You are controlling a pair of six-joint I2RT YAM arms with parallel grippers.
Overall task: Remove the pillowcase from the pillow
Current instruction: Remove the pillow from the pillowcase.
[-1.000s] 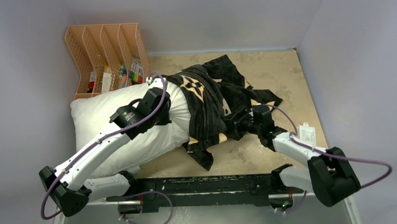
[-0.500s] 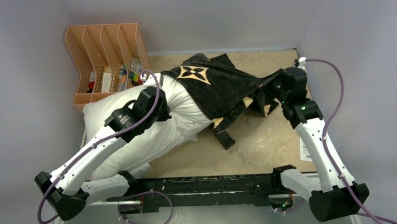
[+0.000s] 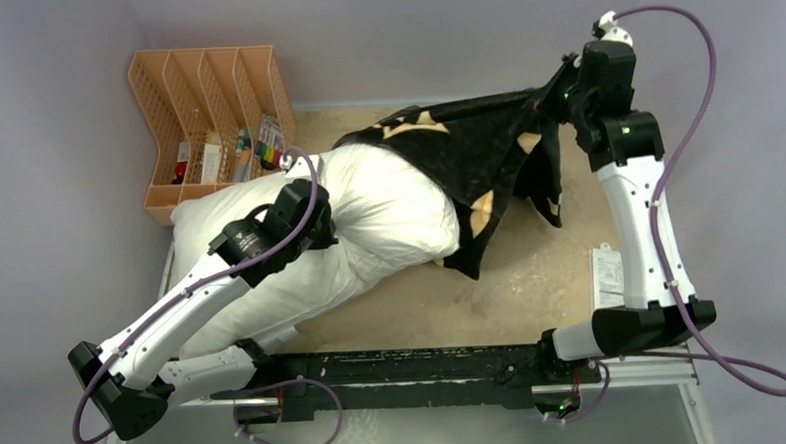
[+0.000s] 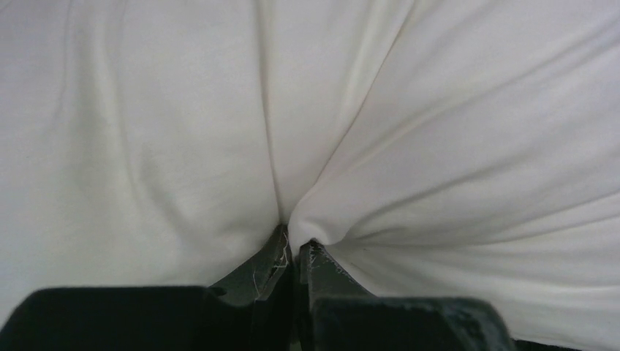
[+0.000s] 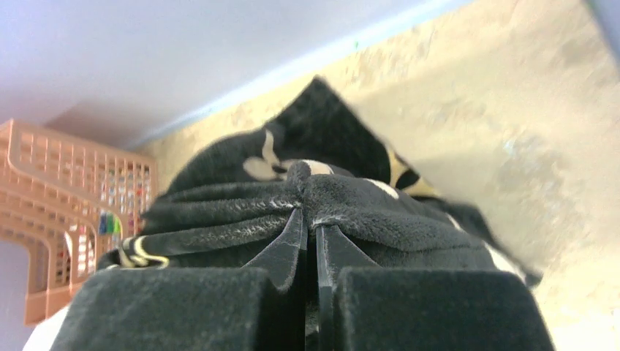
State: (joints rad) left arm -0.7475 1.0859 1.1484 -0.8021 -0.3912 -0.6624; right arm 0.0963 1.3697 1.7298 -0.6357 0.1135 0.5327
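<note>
The white pillow (image 3: 389, 217) lies across the left and middle of the table, its right end still under the black pillowcase (image 3: 471, 149) with tan motifs. My left gripper (image 4: 295, 245) is shut on a pinch of the pillow's white fabric (image 4: 329, 146); in the top view it sits at the pillow's middle (image 3: 314, 220). My right gripper (image 5: 311, 219) is shut on a fold of the black plush pillowcase (image 5: 343, 197), held high at the far right (image 3: 563, 89). The pillowcase hangs stretched from there, draping down toward the table.
An orange mesh file organizer (image 3: 204, 100) with small items stands at the far left corner, touching the pillow's edge. A white card (image 3: 607, 273) lies near the right edge. Grey walls (image 3: 705, 118) close in the tan tabletop (image 3: 532, 276) on three sides.
My right gripper closed on the pillowcase and pulled it up and to the far right, sliding it off most of the pillow. The pillow shifted right slightly; the left gripper kept its grip.
</note>
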